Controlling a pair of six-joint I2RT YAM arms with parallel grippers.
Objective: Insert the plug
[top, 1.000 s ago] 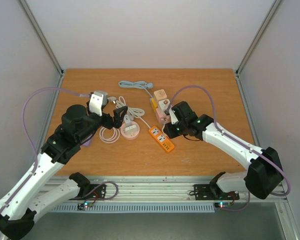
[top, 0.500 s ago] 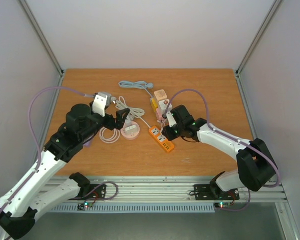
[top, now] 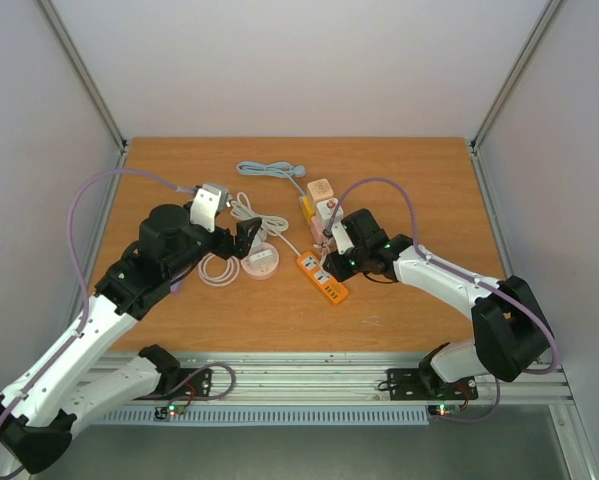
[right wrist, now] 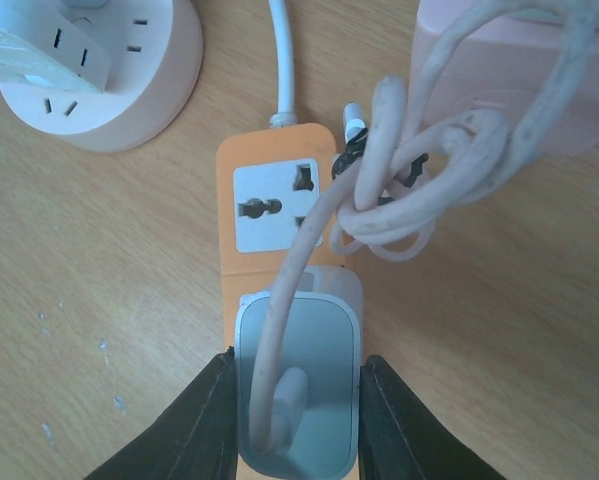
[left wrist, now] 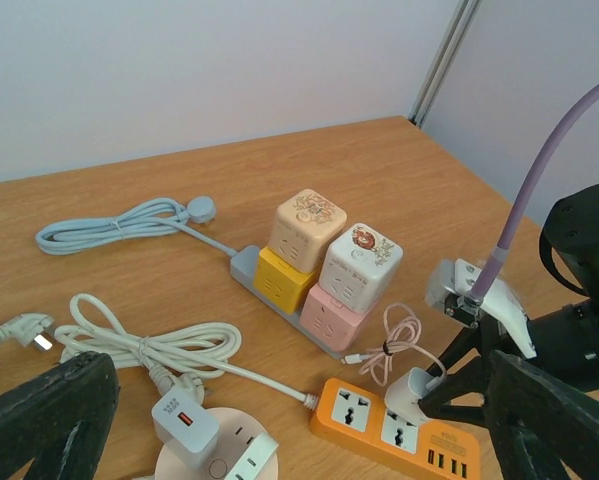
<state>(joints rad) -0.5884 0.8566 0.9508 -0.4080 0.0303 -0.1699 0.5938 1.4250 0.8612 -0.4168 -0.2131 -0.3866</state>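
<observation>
change: right gripper [right wrist: 297, 400] has lowered plug [right wrist: 299, 365] towards strip [right wrist: 274, 205], now steady | meaning: probably at the seating press; depth unclear | plug: over the strip's second socket from its cord end | right: arm reaching left, fingers pinching the plug's sides | left: gripper [top: 247, 236] spread wide, beside round socket [top: 259, 262]

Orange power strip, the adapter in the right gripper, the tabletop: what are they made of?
Orange power strip: looks like moulded plastic, matte, even colour, white socket insert.
Adapter: probably glossy pale plastic; soft sheen, rounded corners.
Tabletop: wood or wood-look laminate; grain streaks show, which one cannot be told.
</observation>
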